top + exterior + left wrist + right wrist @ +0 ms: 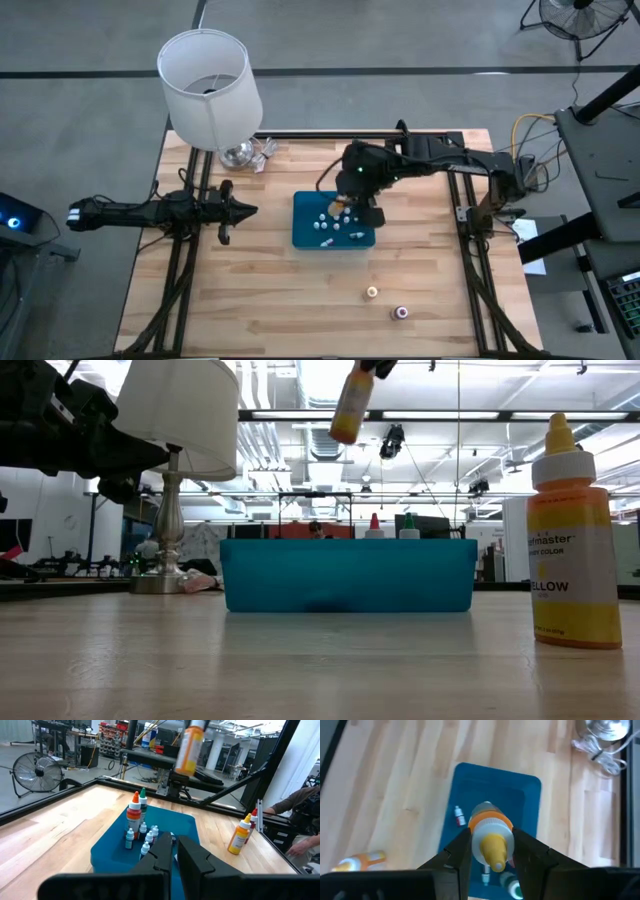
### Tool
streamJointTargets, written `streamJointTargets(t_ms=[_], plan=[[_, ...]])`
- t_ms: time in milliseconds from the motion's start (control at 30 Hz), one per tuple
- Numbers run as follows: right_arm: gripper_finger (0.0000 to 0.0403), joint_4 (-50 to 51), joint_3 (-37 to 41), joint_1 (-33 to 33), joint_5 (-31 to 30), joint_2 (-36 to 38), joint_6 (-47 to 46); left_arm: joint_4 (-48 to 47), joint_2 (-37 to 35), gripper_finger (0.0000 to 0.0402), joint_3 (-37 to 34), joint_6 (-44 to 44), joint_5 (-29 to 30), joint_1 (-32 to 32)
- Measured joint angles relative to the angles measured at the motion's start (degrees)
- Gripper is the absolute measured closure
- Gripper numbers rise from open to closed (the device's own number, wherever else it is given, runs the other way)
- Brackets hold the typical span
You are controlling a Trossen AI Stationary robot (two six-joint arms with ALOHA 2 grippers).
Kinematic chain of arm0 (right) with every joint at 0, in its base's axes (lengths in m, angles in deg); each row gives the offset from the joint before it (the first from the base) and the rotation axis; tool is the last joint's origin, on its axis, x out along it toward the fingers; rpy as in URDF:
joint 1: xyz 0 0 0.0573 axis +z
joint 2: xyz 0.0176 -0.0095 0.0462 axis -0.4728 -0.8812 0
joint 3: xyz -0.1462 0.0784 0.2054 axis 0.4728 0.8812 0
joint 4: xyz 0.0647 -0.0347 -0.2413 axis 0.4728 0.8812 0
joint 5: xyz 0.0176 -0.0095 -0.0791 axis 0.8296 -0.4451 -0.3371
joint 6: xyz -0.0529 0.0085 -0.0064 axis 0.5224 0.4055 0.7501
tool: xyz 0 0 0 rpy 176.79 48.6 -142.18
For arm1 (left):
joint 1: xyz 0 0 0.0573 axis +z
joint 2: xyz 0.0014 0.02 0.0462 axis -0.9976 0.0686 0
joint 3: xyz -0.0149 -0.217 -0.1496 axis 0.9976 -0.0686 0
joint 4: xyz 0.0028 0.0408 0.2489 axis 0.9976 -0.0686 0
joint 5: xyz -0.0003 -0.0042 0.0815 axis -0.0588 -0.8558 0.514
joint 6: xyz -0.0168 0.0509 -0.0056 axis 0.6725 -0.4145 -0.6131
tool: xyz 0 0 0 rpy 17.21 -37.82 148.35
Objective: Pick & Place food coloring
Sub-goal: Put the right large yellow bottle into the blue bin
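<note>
My right gripper [490, 845] hovers over the blue tray [305, 232] and is shut on a yellow-orange food coloring bottle [350, 405], which also shows high in the left wrist view as the held bottle [190, 747]. Inside the tray [112, 852] stand several small bottles [145, 837], among them an orange-topped bottle [134, 812] and a green-topped bottle [143, 802]. A yellow bottle [573, 540] and a red-topped bottle [254, 817] stand upright on the table, right of the tray. My left gripper [243, 210] waits shut, left of the tray. My right gripper pinches the bottle between its two fingers at the cap end, around the orange collar [476, 826] below the yellow nozzle. The fingers come from above, pointing down. The bottle hangs below them, slightly tilted, lifted clear above the tray.
A white-shaded lamp [210, 85] stands at the far left corner with its cord bundle [265, 150] beside the base. Bare wood lies near and left of the tray. Black frame rails [465, 215] run along the table's sides. A person's arm [295, 805] shows beyond the right edge.
</note>
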Motion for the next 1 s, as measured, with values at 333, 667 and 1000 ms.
streamJointTargets(t_ms=[333,667,1000], plan=[[0.0298,-2.4,2.0,-4.6,0.0,0.0,8.4,0.0,0.0,0.04,0.0,0.0,0.0,0.0],[0.0298,-9.4,7.2,-6.1,0.1,0.0,15.2,0.0,0.0,0.04,0.0,0.0,0.0,0.0],[0.0298,-18.3,15.3,-6.7,0.2,0.0,15.8,0.1,0.0,0.04,0.0,0.0,0.0,0.0]])
